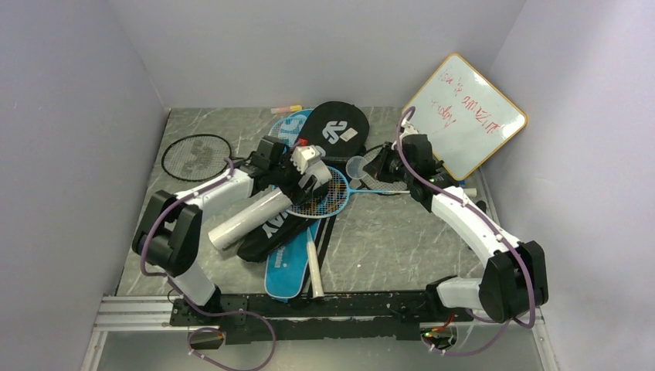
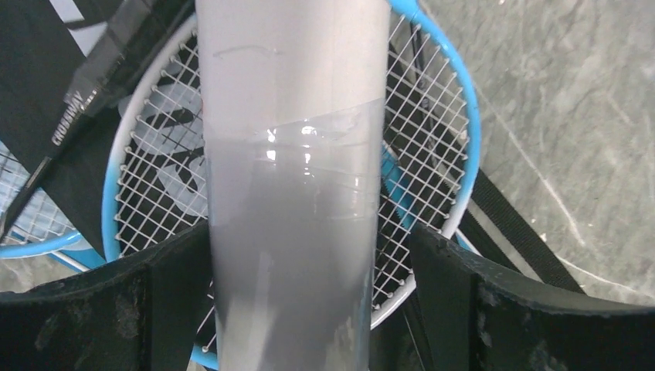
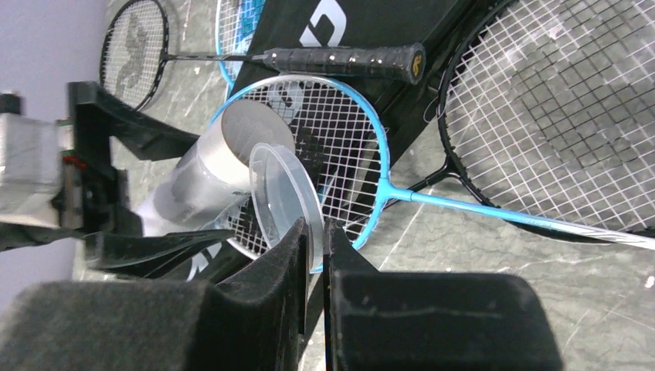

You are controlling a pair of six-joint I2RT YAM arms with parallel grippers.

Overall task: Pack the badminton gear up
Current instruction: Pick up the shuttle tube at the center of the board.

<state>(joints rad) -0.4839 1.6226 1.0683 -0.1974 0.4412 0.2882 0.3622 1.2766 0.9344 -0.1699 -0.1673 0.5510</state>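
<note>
Left wrist: tube (image 2: 293, 154) hides racket (image 2: 429, 143) (mostly).

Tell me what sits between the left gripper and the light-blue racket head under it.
The long white tube does. It lies between the open fingers of the left gripper, straight across the light-blue racket head, so the gripper would meet the tube first. The racket's strings show only on either side of it.
</note>
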